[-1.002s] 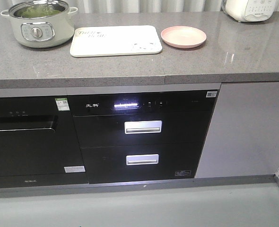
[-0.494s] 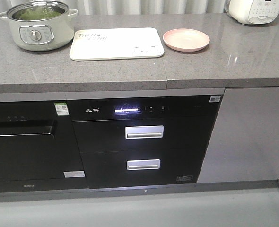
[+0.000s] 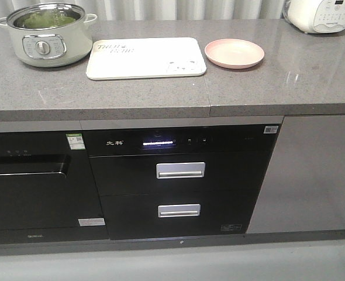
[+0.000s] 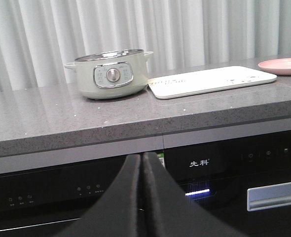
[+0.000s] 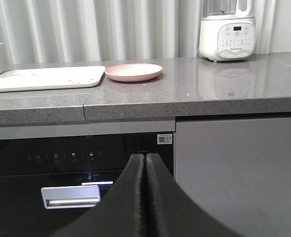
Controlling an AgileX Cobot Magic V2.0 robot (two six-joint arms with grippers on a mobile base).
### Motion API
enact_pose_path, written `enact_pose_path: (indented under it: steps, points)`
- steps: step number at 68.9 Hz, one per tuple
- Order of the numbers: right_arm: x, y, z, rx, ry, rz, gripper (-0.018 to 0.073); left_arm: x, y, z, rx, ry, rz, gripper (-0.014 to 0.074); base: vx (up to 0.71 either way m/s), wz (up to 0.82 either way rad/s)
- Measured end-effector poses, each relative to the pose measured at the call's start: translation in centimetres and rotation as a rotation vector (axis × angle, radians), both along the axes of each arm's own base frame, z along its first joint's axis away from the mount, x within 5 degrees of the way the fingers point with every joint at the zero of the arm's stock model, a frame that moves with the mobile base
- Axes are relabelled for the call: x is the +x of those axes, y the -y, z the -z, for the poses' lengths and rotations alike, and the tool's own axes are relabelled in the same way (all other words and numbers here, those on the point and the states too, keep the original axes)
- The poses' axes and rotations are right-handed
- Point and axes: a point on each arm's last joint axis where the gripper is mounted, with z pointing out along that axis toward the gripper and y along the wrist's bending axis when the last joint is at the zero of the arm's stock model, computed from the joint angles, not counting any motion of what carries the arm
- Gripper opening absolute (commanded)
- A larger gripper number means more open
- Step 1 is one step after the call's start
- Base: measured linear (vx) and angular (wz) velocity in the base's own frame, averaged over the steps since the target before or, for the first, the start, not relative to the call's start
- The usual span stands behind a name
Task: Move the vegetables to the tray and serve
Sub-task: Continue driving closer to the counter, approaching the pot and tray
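Observation:
Green vegetables (image 3: 44, 19) lie inside a pale green electric pot (image 3: 47, 35) at the counter's left; from the left wrist view only the pot (image 4: 111, 74) shows. The cream-white tray (image 3: 144, 57) lies flat in the middle of the counter, seen too as the tray (image 4: 212, 81) and the tray (image 5: 44, 78). My left gripper (image 4: 142, 157) is shut with nothing in it, above counter height before the black appliance front. My right gripper (image 5: 145, 157) is likewise shut on nothing, above counter height in front of the cabinets. Neither gripper shows in the front view.
A round pink plate (image 3: 234, 53) sits right of the tray, also the plate (image 5: 133, 72). A white blender appliance (image 5: 228, 30) stands at the counter's far right. Below the grey counter edge (image 3: 161, 110) are black built-in drawers with silver handles (image 3: 180, 170). White curtains hang behind.
The whole front view has shifted: the counter, pot, tray and plate sit lower and slightly rightward in frame than a second ago, so the base has moved. No object on the counter has moved.

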Motion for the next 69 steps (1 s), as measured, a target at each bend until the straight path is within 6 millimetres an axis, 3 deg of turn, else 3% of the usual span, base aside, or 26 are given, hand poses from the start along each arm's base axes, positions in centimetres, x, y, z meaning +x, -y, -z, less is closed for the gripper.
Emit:
enact_pose_path:
  steps: [69]
  points:
    - [0.0, 0.0, 0.0, 0.0, 0.0, 0.0, -0.0004, 0.0, 0.0, 0.0, 0.0, 0.0, 0.0, -0.0006, 0.04, 0.0]
